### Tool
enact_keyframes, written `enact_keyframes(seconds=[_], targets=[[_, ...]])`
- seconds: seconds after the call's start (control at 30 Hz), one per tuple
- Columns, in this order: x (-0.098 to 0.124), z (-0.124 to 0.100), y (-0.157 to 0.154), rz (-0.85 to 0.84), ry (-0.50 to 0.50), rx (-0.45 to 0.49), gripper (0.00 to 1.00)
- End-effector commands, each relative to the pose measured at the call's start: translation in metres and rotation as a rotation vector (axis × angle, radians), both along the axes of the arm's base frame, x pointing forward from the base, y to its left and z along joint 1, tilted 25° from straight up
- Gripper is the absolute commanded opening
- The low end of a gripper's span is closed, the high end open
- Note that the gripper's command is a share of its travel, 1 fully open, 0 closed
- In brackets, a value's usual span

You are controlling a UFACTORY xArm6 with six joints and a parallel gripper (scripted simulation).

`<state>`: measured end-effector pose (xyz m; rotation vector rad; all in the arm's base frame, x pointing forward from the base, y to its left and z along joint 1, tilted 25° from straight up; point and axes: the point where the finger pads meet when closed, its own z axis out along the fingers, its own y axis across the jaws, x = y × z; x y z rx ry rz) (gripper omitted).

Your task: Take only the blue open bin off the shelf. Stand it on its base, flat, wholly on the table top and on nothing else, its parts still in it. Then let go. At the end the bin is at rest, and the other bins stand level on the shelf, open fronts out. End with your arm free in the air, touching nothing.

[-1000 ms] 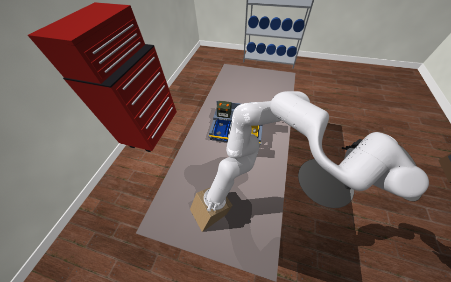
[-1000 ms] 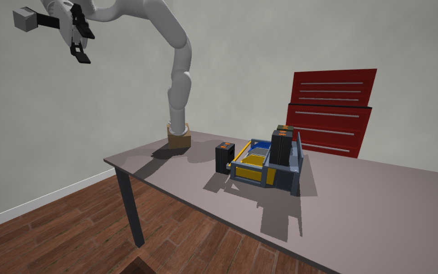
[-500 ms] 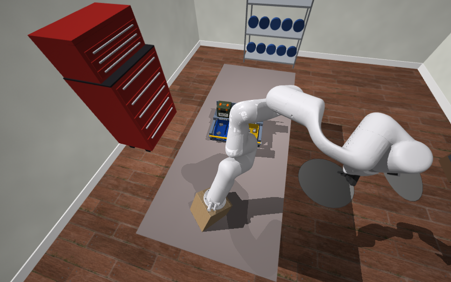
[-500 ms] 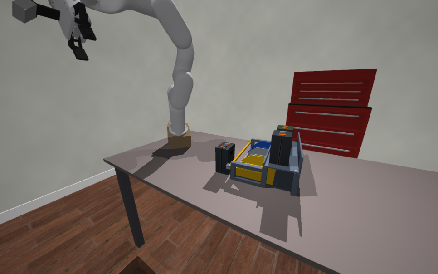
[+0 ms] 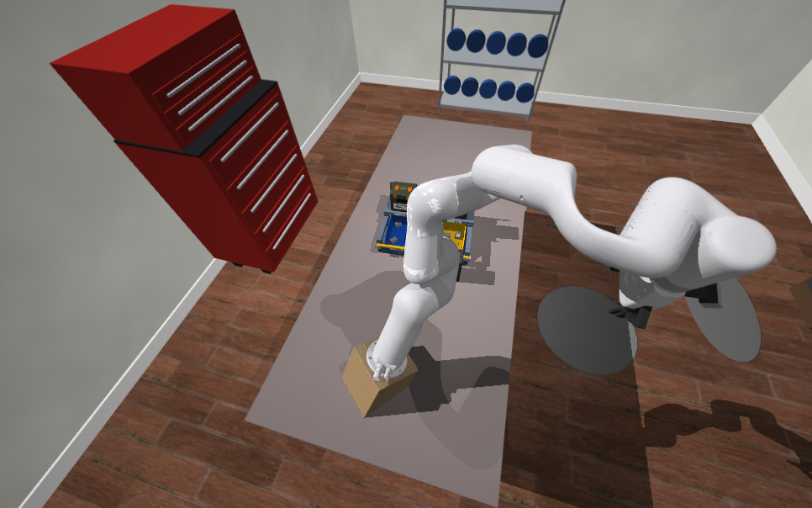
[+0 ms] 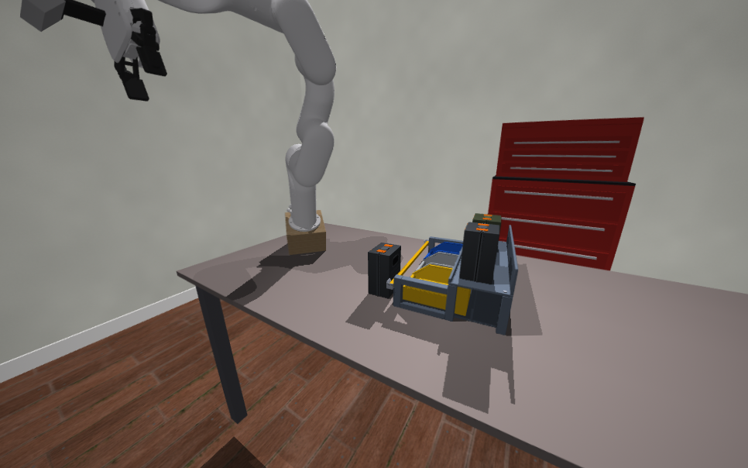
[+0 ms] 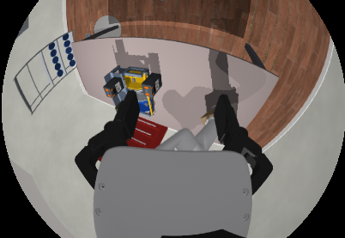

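We are holding our gripper [image 5: 624, 310] [image 6: 143, 81] [image 7: 177, 101] wide, nothing between its fingers, well apart from the shelf [image 5: 468, 242] [image 6: 451, 302] [image 7: 121, 93]. The blue bin [image 5: 394, 233] [image 6: 445, 248] [image 7: 144, 106] is sitting in the shelf, beside a grey bin [image 6: 442, 259]; the yellow bin [image 5: 453, 237] [image 6: 432, 274] [image 7: 134, 83] is standing at the far end. A black case [image 6: 384, 270] [image 7: 152, 85] is standing on the table [image 5: 371, 315] [image 6: 331, 314] [image 7: 184, 69].

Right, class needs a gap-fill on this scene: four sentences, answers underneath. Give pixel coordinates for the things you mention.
The black two-fingered hand [image 5: 631, 314] [image 6: 143, 82] [image 7: 177, 101] is ____, not closed.
The tall metal drawer cabinet [image 5: 258, 189] [image 6: 560, 200] [image 7: 148, 133] is ____.
The bin nearest the blue open bin [image 5: 394, 233] [image 6: 445, 249] [image 7: 144, 106] is ____.
The robot's base stands on a ____-coloured block.

Missing words: open; red; grey; brown.
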<state>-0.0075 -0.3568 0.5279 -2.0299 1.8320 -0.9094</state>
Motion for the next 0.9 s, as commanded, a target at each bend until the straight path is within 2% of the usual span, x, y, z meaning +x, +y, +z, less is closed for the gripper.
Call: enact_keyframes(seconds=[0.0, 0.3, 0.47, 0.87], targets=[[0.0012, 0.0003, 0.0003, -0.029, 0.131, -0.012, 1.00], [0.0012, 0.0003, 0.0003, -0.029, 0.131, -0.012, 1.00], [0.0012, 0.0005, 0.0003, -0.068, 0.312, -0.032, 1.00], [0.0012, 0.0005, 0.0003, -0.068, 0.312, -0.032, 1.00]])
